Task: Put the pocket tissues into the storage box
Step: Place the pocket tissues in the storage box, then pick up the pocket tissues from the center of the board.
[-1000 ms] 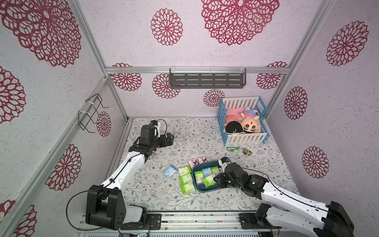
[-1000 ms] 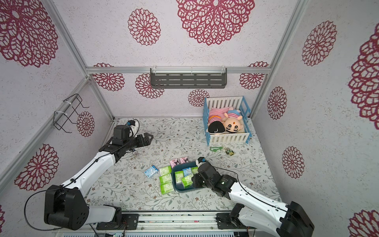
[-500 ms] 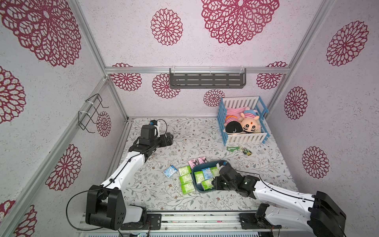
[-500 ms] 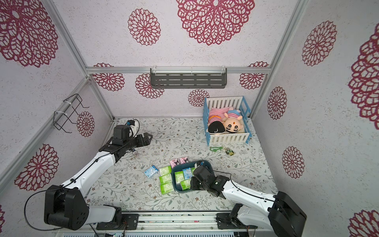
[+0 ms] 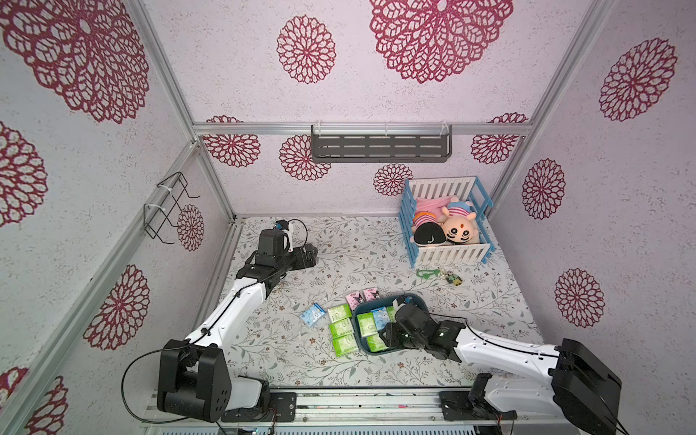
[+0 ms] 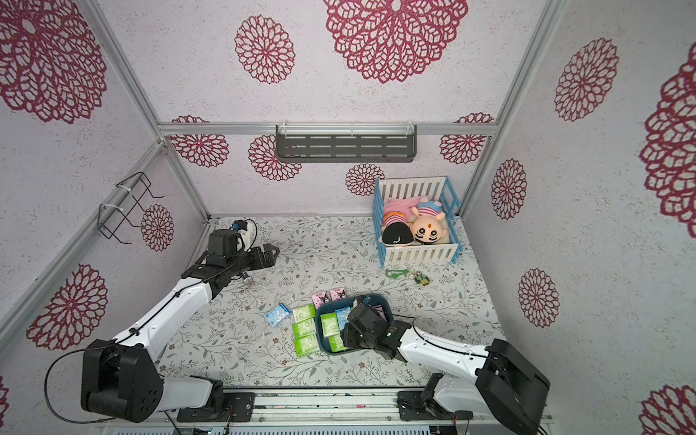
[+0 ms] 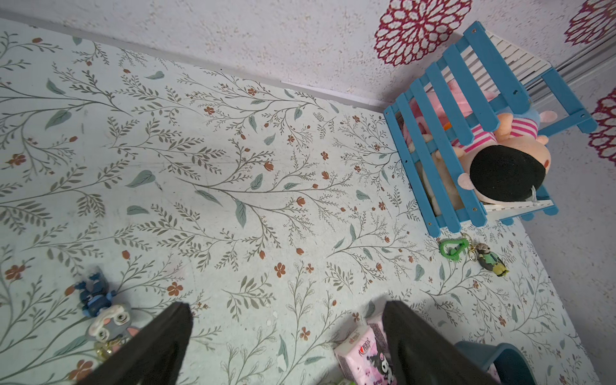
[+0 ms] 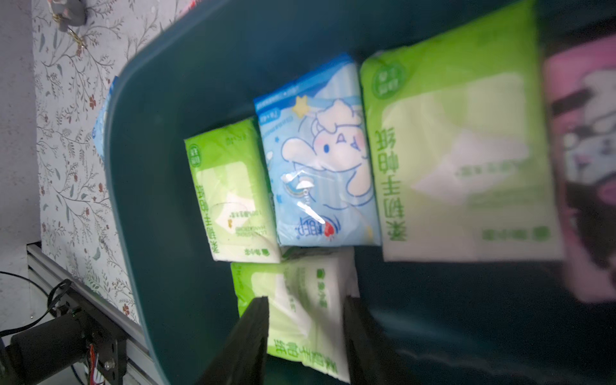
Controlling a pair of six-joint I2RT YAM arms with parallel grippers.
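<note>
The dark teal storage box sits front-centre on the floral table. Inside it lie several pocket tissues: a green pack, a light-blue pack, a larger-looking green pack and a pink pack. My right gripper hangs low inside the box, jaws apart, with another green pack lying between its fingers. Outside the box lie three green packs, one light-blue pack and two pink packs. My left gripper hovers open and empty at the back left.
A blue-and-white crib with plush dolls stands at the back right, and a green keyring with a small figure lies before it. Small keychain toys lie near the left arm. A grey shelf and a wire rack hang on the walls.
The right gripper has moved left and lower into the box and its jaws have parted from shut; the green pack now lies in the box. The left arm has not moved.
</note>
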